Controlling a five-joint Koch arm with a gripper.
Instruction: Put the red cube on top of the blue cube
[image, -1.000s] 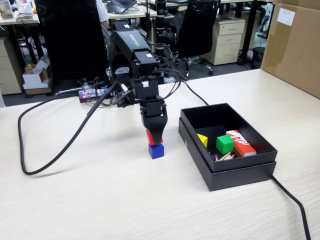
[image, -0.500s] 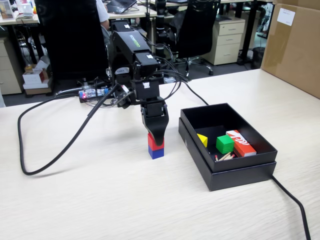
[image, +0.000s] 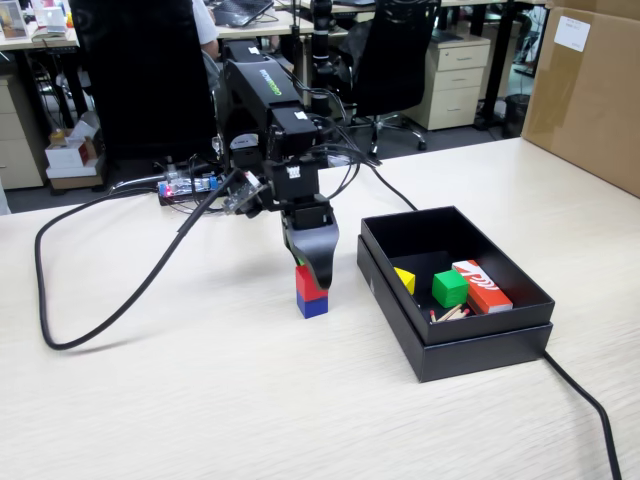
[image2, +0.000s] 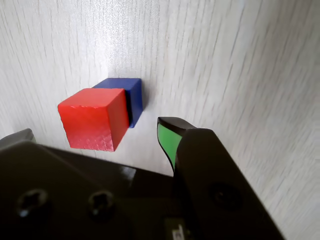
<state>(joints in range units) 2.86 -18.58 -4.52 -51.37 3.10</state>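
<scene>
You see the red cube (image: 310, 281) on the blue cube (image: 313, 306), on the tabletop (image: 200, 400); end effector (image: 312, 268) above them; open box (image: 450, 345) to their right in the fixed view, holding small blocks

Black arm (image: 262, 100), green-padded claw (image2: 127, 137)

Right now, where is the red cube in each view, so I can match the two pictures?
Fixed view: red cube just left of centre, under the arm, left of the black box.
Wrist view: red cube at centre-left.
Shared landmark: the blue cube directly beneath it.
</scene>
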